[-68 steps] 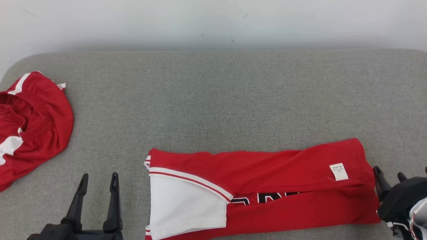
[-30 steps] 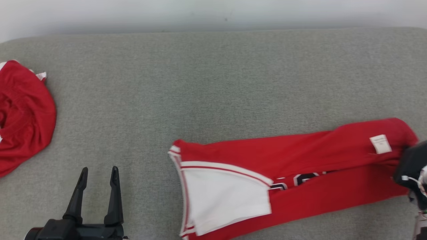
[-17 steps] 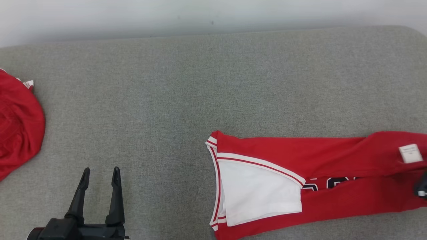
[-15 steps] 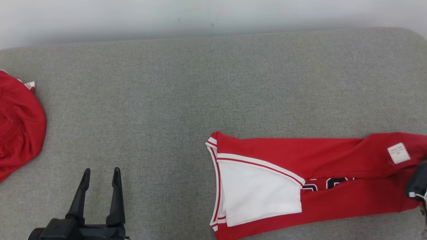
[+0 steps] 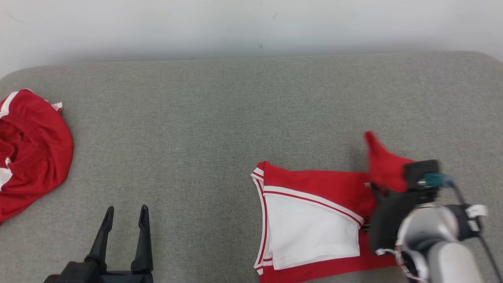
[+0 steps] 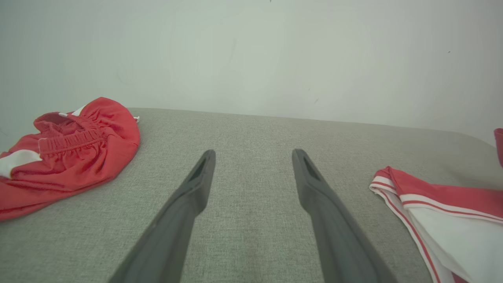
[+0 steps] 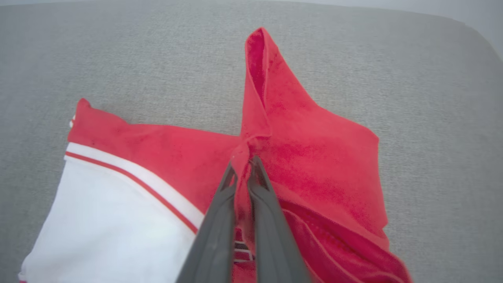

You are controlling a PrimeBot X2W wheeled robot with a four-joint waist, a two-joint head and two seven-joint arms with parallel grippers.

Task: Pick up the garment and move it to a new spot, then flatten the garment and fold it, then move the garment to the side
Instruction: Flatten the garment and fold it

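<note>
A pale wall (image 5: 235,23) is standing behind the grey fabric-covered counter (image 5: 220,110), where a crumpled red and white cloth heap (image 5: 35,157) is lying at the far left and the left tool (image 5: 126,208) is waiting near the front edge, fingers spread apart with nothing between them. Right of centre, the folded red and white jersey (image 5: 314,184) is lying near the front edge, and the right tool (image 7: 243,160) is pinching its red end, clamped tight on the cloth and raising it in a peak. Half a second ago that end was stretching flat to the right; now it is folding back over the jersey.
</note>
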